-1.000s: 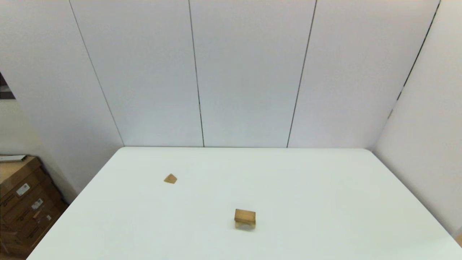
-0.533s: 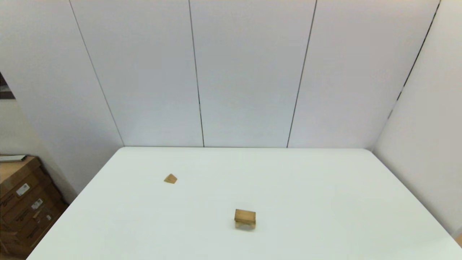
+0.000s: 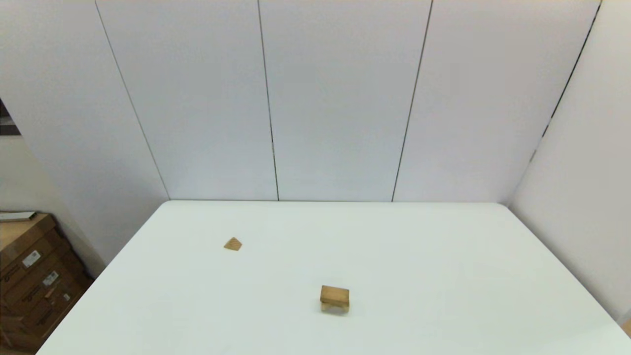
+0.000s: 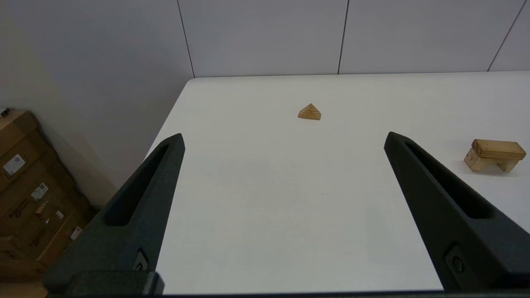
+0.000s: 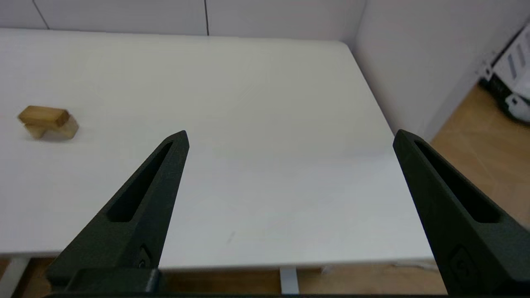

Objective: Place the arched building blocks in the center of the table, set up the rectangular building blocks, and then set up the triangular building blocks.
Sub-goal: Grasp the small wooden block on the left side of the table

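We see solid oblong wooden block [image 3: 334, 294] stacked on notched arch block [image 3: 334, 306] mid white table [image 3: 443, 276], toward near edge | small triangular wooden wedge [image 3: 232, 244] toward left edge | left gripper [image 4: 283, 140], right gripper [image 5: 290, 138] spread wide, empty, near edge

No legible text anywhere. White labels on the cardboard boxes [image 3: 29, 276] beside the table: too small to read.

Striped-grain wooden wedge [image 4: 309, 112], smooth white table [image 4: 265, 215]

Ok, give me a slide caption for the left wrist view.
Open left gripper faces the triangular block; rectangular block lies on arch.
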